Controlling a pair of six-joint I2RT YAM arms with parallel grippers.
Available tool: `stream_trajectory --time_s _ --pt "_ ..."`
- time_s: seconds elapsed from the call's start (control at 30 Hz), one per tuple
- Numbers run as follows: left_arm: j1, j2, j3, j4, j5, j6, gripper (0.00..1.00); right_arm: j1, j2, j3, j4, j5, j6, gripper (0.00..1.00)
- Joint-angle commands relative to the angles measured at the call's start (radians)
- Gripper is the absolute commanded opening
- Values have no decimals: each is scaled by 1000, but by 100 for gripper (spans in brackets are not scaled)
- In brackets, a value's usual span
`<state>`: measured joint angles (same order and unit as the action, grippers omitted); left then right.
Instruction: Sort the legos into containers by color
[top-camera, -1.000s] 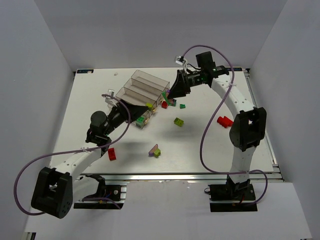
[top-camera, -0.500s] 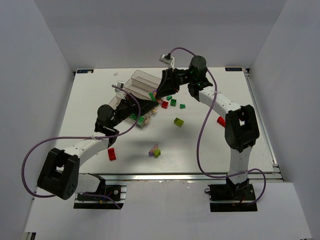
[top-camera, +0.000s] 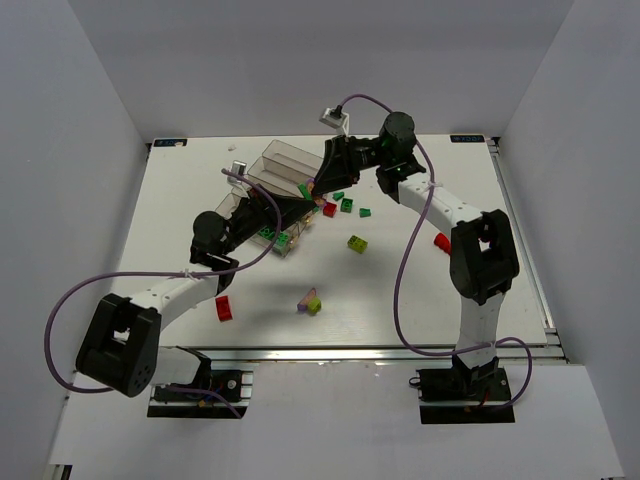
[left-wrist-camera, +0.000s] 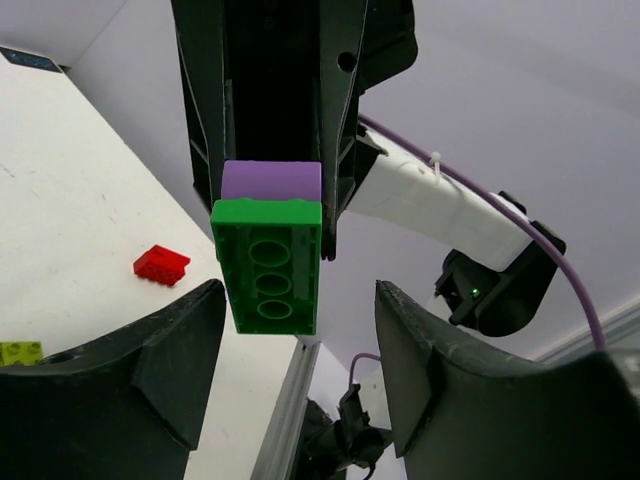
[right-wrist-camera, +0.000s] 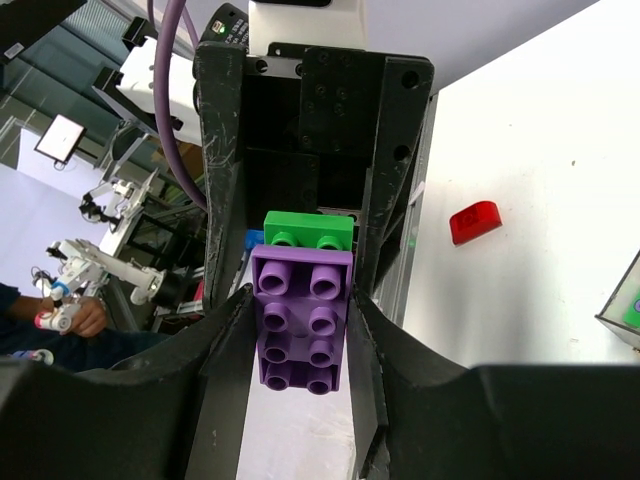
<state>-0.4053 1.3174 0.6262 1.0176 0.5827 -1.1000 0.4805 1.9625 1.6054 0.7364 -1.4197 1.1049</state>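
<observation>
My right gripper (top-camera: 313, 187) (right-wrist-camera: 300, 305) is shut on a purple lego (right-wrist-camera: 300, 320) with a dark green lego (right-wrist-camera: 308, 231) stuck to its back, held in the air beside the containers (top-camera: 292, 163). My left gripper (top-camera: 296, 206) (left-wrist-camera: 300, 292) is open and faces it from the left. The green lego's hollow underside (left-wrist-camera: 270, 262) hangs just in front of the left fingertips, not gripped by them. In the right wrist view the left gripper's fingers (right-wrist-camera: 222, 150) stand on either side of the green lego.
Loose legos lie on the table: a red one (top-camera: 224, 308), a lime and purple pair (top-camera: 310, 300), a lime one (top-camera: 357, 242), green ones (top-camera: 346, 205) and a red one (top-camera: 329, 209) by the bins. Green legos (top-camera: 283, 239) sit in the nearest bin.
The right arm swung left, carrying the purple and green stack over to the left gripper. The left gripper rose to face it. Almost nothing has moved in the last half second.
</observation>
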Motion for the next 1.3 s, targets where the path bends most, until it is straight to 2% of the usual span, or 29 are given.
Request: stream_trajectory --time_s 0.0,0.1,0.17,0.23,0.37,0.47,0.5,0.73,1.03,1.1,1.2,1.23,1.27 --pt "-4 9 18 84 17 -32 70 16 -56 5 40 2 12 0" --pt "-4 19 18 113 29 -50 60 18 -57 7 40 1 10 0" --pt "-4 22 18 140 37 -67 50 18 -57 5 38 -1 10 0" --pt "-6 26 10 157 35 -80 47 18 -60 5 32 -1 7 0" --pt "-6 23 1 174 25 -87 33 18 -62 7 32 -12 7 0" --pt "-4 17 3 153 29 -74 14 12 -57 14 38 -16 6 0" --pt "-4 17 1 145 35 -70 0 3 -57 17 40 -16 7 0" --pt "16 -39 -43 56 31 -18 0 -49 -39 33 49 -22 -8 0" --pt "149 -165 -65 -212 49 92 0 -72 -36 19 9 -13 -51 0" --pt "167 -172 -65 -226 57 98 0 -75 -37 19 -15 -12 -89 0" --pt "195 -165 -33 -356 25 176 0 -75 -42 43 -144 2 -219 0" --pt "203 -147 5 -472 11 205 0 -75 -45 59 -304 13 -285 0" --pt "204 -133 33 -541 -9 239 0 -75 -47 82 -419 27 -467 0"
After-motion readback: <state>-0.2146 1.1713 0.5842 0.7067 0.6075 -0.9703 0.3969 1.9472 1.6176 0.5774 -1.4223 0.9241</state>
